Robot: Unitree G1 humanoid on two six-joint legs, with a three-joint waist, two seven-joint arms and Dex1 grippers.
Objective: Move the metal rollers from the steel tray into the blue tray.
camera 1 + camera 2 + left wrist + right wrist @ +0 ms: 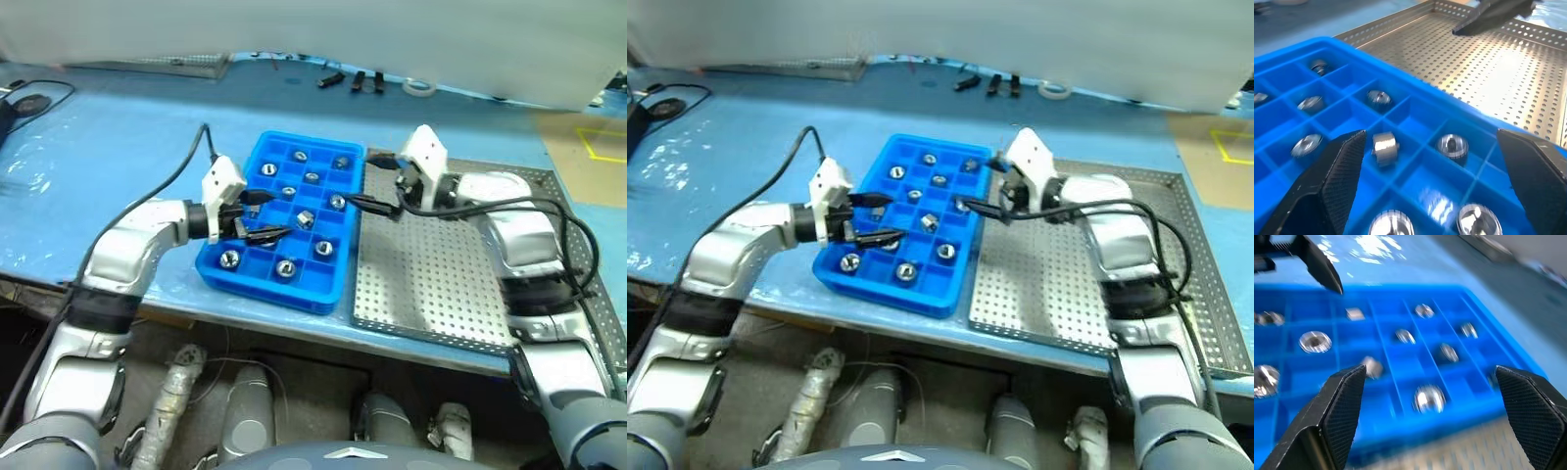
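Rollers [305, 219] sit in the compartments of the blue tray [257, 275], mostly one to a cell; one in the middle lies tilted on its side. The blue tray lies on the pale blue table [108, 147], its right edge against the steel tray [431, 284], whose perforated floor looks bare. The left gripper [257, 215] hangs over the blue tray's left side, fingers spread wide, holding nothing. The right gripper [370, 185] hovers at the seam between the two trays, pointing toward the blue one, fingers also apart and empty. Small tools [351, 80] and a tape roll [419, 87] lie at the table's far edge
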